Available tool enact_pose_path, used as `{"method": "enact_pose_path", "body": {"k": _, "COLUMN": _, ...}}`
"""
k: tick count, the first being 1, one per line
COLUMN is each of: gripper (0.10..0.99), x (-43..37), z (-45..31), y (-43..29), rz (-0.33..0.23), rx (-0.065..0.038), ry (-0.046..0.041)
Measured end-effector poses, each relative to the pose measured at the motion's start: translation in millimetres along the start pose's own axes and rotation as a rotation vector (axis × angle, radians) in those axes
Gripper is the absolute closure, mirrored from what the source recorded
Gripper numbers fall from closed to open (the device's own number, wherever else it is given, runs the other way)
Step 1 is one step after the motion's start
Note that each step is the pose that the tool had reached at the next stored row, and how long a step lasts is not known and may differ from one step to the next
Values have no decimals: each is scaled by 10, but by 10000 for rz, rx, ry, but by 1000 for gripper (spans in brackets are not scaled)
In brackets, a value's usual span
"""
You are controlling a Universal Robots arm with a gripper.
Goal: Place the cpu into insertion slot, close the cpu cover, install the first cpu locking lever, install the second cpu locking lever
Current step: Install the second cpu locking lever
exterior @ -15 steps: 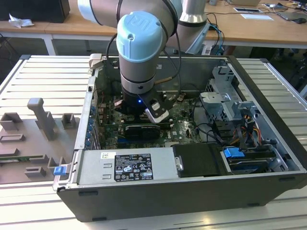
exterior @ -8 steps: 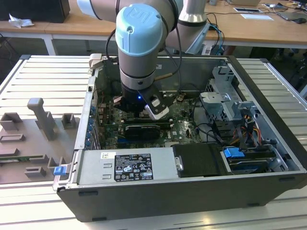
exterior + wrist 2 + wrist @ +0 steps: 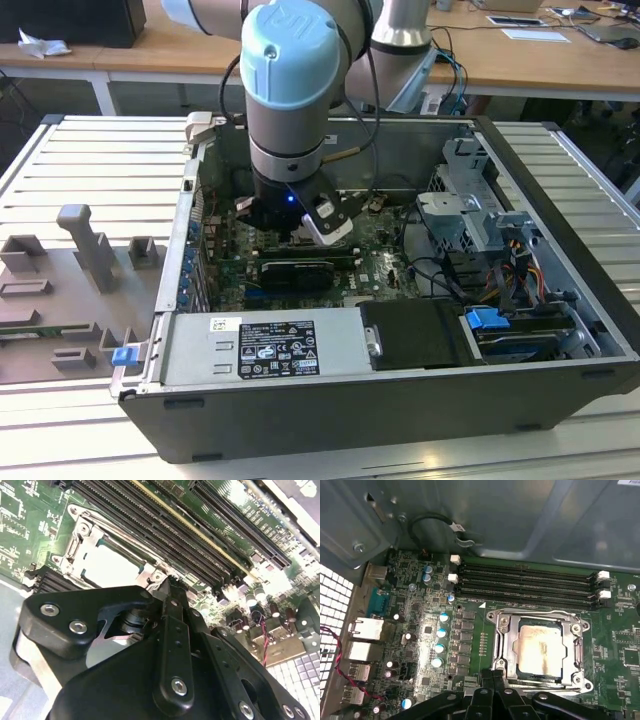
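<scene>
- I have the gripper (image 3: 492, 680) down inside the open computer case (image 3: 560, 330), low over the green motherboard (image 3: 470, 645), its tips drawn together with nothing between them that I can make out (the linkage blocks part of the tips in both wrist views).
- The cpu (image 3: 540, 647) lies flat in the insertion slot (image 3: 522, 667), its dull metal top showing through the window of the cpu cover (image 3: 507, 645), which lies down flat over it.
- The relation I am steering by: the tips sit right at the socket frame's edge, at the corner on the side away from the memory slots (image 3: 525, 582). From there the chip lies just ahead of the tips, toward those slots.
- In the second wrist view the same closed tip meets the frame beside the cpu (image 3: 107, 565).
</scene>
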State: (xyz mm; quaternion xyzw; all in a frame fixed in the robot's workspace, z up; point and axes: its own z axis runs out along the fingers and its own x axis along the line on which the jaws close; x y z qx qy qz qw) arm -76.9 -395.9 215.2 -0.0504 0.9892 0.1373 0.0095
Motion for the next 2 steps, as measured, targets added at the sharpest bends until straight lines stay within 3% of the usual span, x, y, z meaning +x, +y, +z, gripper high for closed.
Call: {"method": "enact_pose_path", "body": {"k": 2, "gripper": 980, "x": 0, "z": -5, "y": 2, "rz": 0, "rx": -2, "ry": -1}}
